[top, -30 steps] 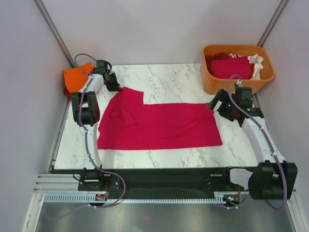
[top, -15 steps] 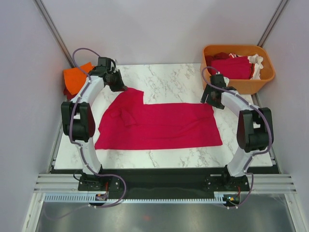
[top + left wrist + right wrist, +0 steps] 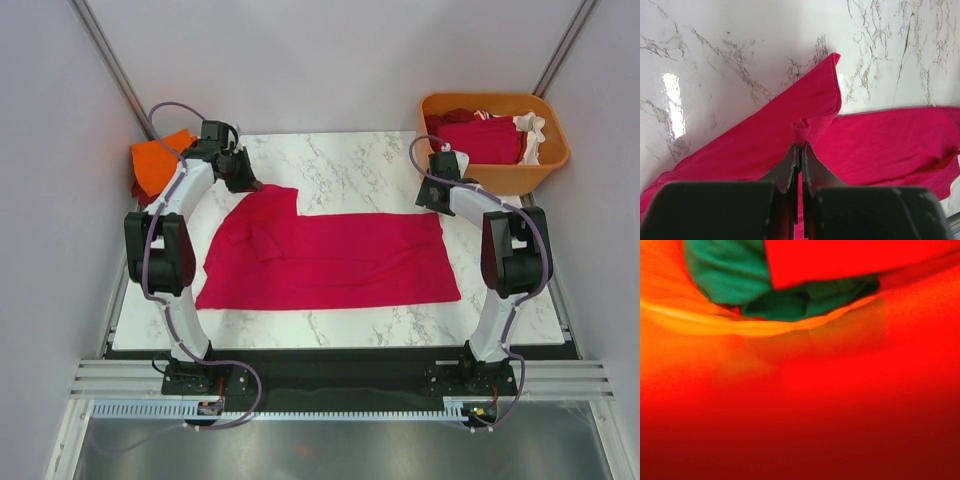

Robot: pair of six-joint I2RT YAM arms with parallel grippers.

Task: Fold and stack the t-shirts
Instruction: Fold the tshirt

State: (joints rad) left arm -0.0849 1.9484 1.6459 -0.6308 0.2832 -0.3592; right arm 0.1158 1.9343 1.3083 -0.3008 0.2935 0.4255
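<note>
Rightward, orange tub (image 3: 522, 178) holds red and white shirts (image 3: 480, 140); left pincer (image 3: 800, 145) pinches crimson t-shirt (image 3: 330, 260); right pincer (image 3: 432, 194) unclear.

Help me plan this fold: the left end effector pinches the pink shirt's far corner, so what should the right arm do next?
Probably lower the right end effector onto the far right corner of the crimson-pink shirt and pinch it. The left end effector is shut on the far left corner; the right one sits by its corner, no grip visible. Then folding can start.
</note>
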